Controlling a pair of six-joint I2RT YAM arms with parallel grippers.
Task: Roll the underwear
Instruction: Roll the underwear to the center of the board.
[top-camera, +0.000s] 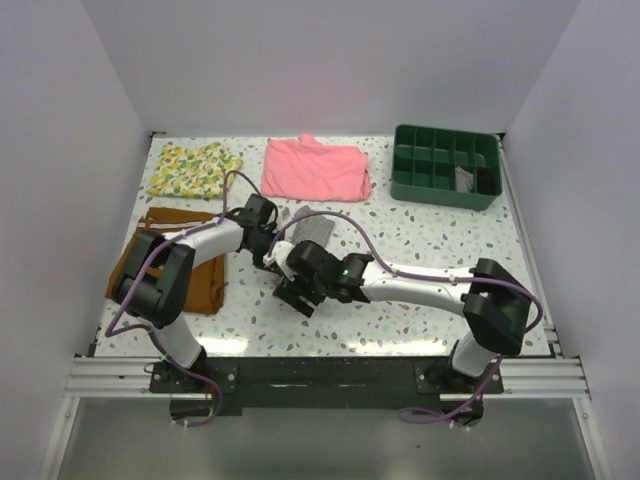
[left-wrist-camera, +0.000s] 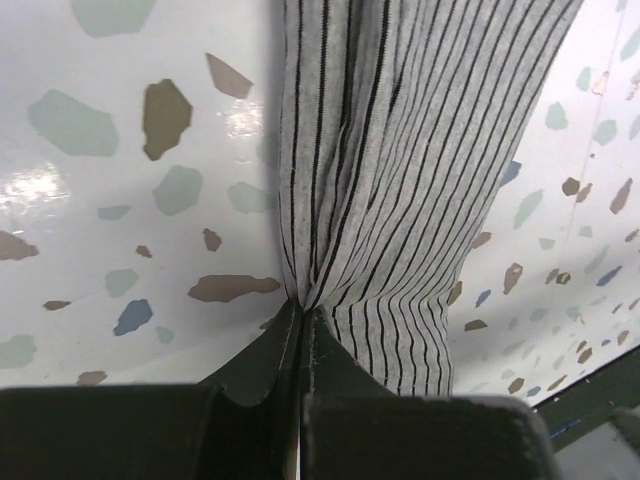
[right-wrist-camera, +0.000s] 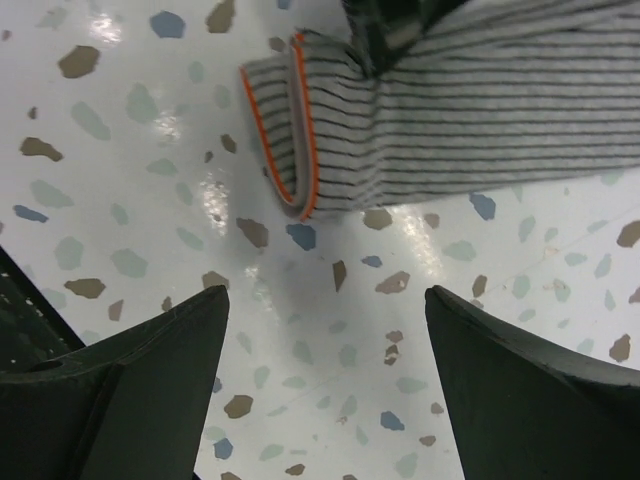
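The underwear (top-camera: 314, 229) is a grey-and-white striped bundle at the table's middle, partly covered by both arms. In the left wrist view its fabric (left-wrist-camera: 400, 150) rises in gathered folds from my left gripper (left-wrist-camera: 300, 305), which is shut on a pinch of it. In the top view the left gripper (top-camera: 272, 243) sits at the bundle's left side. My right gripper (right-wrist-camera: 326, 292) is open just above bare tabletop, nothing between its fingers. Ahead of it lies the underwear's folded end (right-wrist-camera: 480, 110) with an orange-edged waistband (right-wrist-camera: 300, 130). The right gripper (top-camera: 293, 283) is just in front of the bundle.
A pink folded garment (top-camera: 315, 167) and a yellow floral cloth (top-camera: 195, 168) lie at the back. Rust-brown shorts (top-camera: 205, 282) lie under the left arm. A green divided bin (top-camera: 440, 190) stands at the back right. White walls enclose the table.
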